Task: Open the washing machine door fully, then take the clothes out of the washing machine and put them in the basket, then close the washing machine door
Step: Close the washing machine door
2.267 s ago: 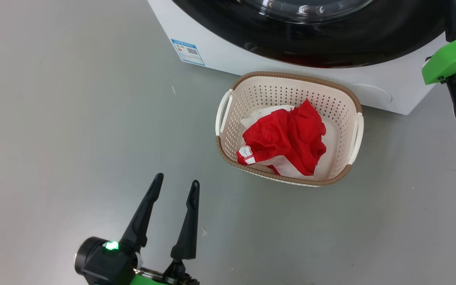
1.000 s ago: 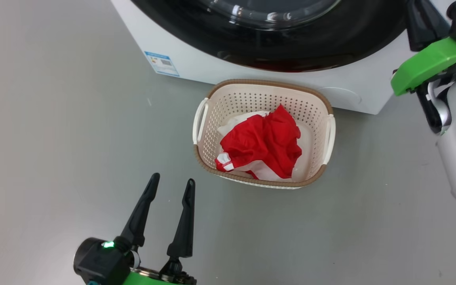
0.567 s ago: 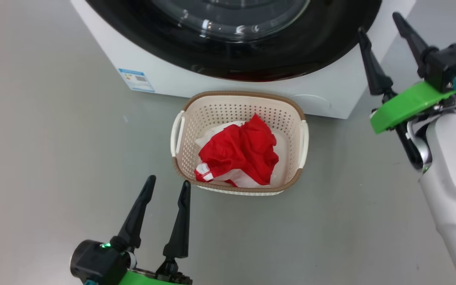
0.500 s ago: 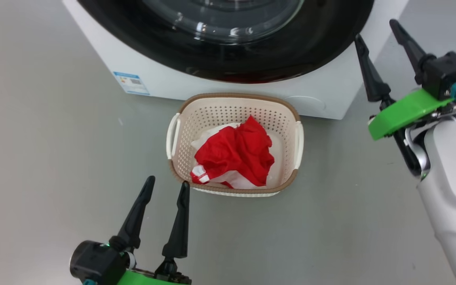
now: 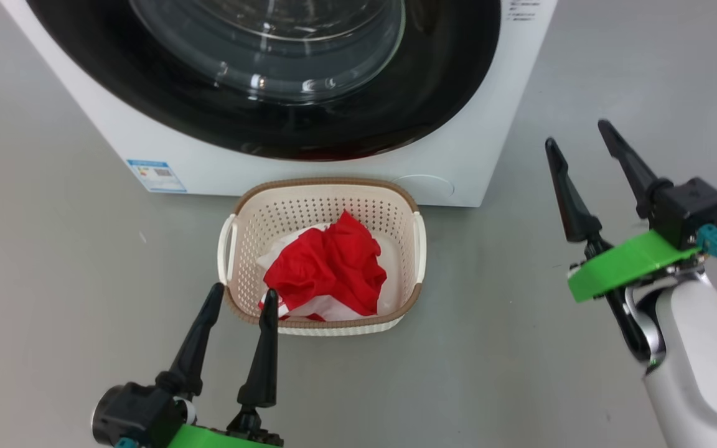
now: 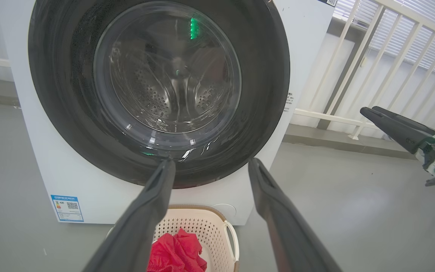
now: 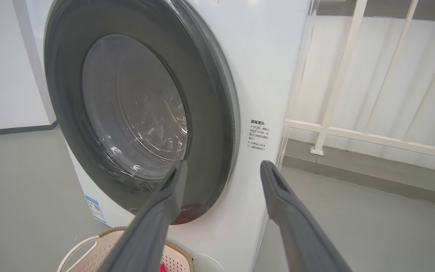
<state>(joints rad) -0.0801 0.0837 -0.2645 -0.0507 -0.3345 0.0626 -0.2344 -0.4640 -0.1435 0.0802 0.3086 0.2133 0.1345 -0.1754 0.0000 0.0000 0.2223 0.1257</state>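
Note:
The white washing machine (image 5: pixel 309 168) stands at the top of the head view, its black-rimmed glass door (image 5: pixel 259 68) lying flat against the front. Through the glass in the left wrist view the steel drum (image 6: pixel 164 90) shows. In front of it the cream basket (image 5: pixel 324 186) sits on the floor with the red and white clothes (image 5: pixel 327 267) heaped inside. My left gripper (image 5: pixel 241 297) is open at the basket's near left corner, holding nothing. My right gripper (image 5: pixel 576 130) is open over the floor to the right of the machine, also empty.
Grey floor (image 5: pixel 53 280) surrounds the basket. A blue label (image 5: pixel 155 176) marks the machine's lower left front. A white railing (image 6: pixel 357 75) runs behind and to the right of the machine, with a low kerb (image 7: pixel 353 173) under it.
The head camera has tilted up and shifted, so machine and basket sit lower and further left. My right gripper has opened and moved away from the door's right edge.

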